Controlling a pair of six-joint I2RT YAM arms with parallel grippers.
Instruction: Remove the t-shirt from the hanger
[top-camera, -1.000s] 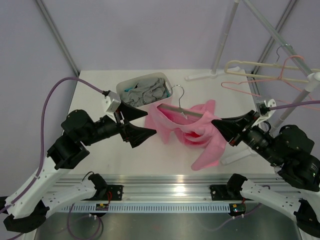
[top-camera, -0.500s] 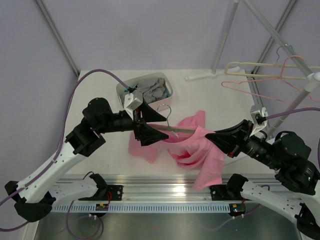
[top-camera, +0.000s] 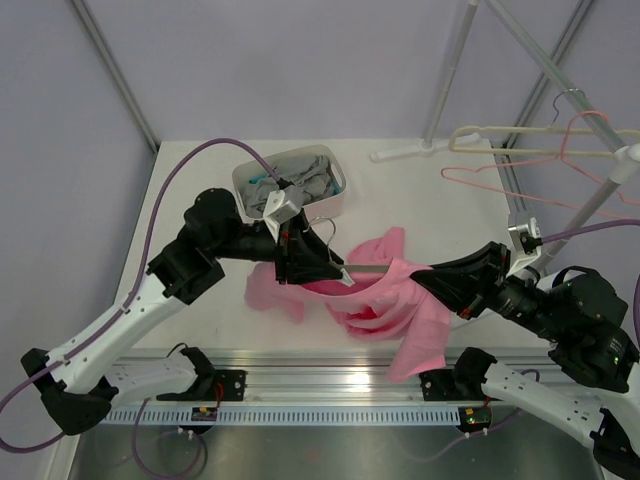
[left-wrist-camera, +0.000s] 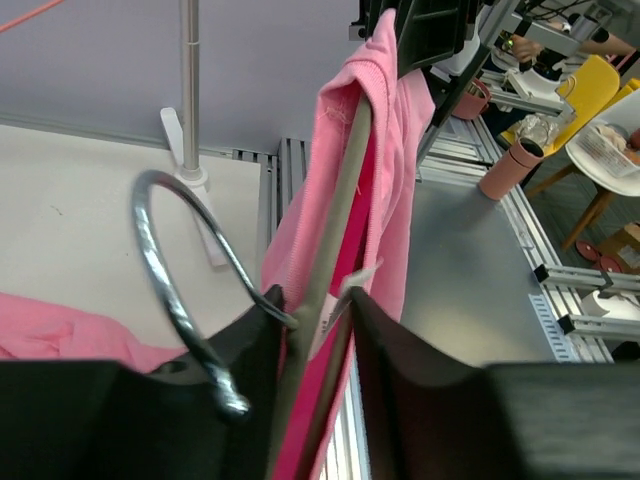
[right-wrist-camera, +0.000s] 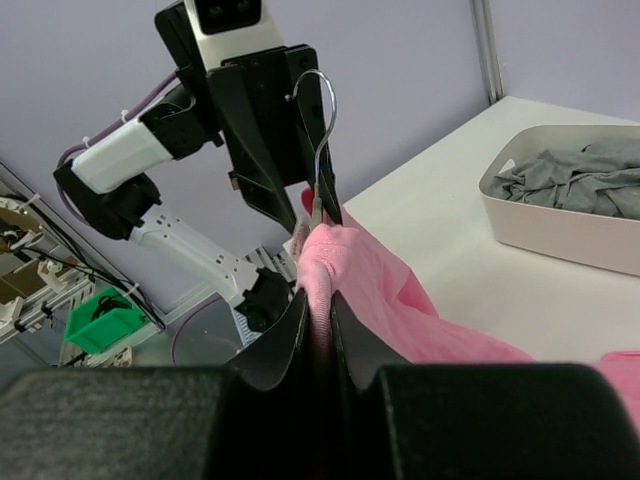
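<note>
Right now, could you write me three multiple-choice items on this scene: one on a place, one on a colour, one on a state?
1. Where do the grey clothes lie? A on the rack; B in the white tub; C on the floor.
2. Which colour is the t-shirt? A blue; B green; C pink.
3. The left jaws are: A closing on the hanger; B open, empty; C out of view.
Key: 1 B, the tub holds them; 2 C, plainly pink cloth; 3 A, the hanger sits between them.

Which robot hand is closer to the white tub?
Left. The left gripper sits just on the near side of the tub, closing on the hanger. The right gripper is farther off to the right, pinching the t-shirt.
</note>
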